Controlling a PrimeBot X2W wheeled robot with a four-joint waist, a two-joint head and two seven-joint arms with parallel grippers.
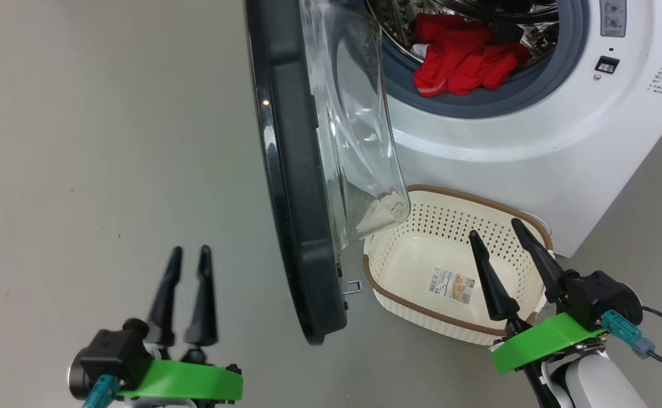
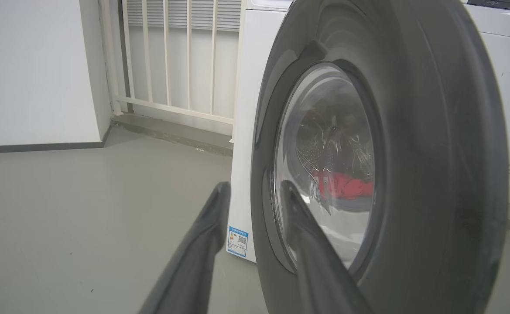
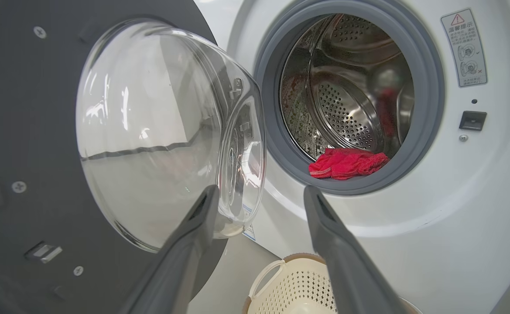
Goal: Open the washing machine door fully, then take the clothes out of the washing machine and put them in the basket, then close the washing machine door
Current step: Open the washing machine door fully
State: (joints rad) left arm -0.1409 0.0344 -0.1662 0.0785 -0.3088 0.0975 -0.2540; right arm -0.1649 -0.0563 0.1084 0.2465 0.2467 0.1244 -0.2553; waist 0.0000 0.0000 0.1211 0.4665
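Head view, and your washing machine door stands wide open. Red clothes lie at the front edge of the drum inside the washing machine; the basket sits on the floor just beside its base. Your left gripper and right gripper are both spread, holding nothing.

The washing machine door has a glossy black plastic rim around a clear, smooth glass bowl. On the washing machine the casing is smooth white, the drum shiny perforated steel, the gasket matt rubber. The clothes are soft red cloth. The basket is perforated cream plastic with a woven-look rim. The floor is smooth, matt grey.
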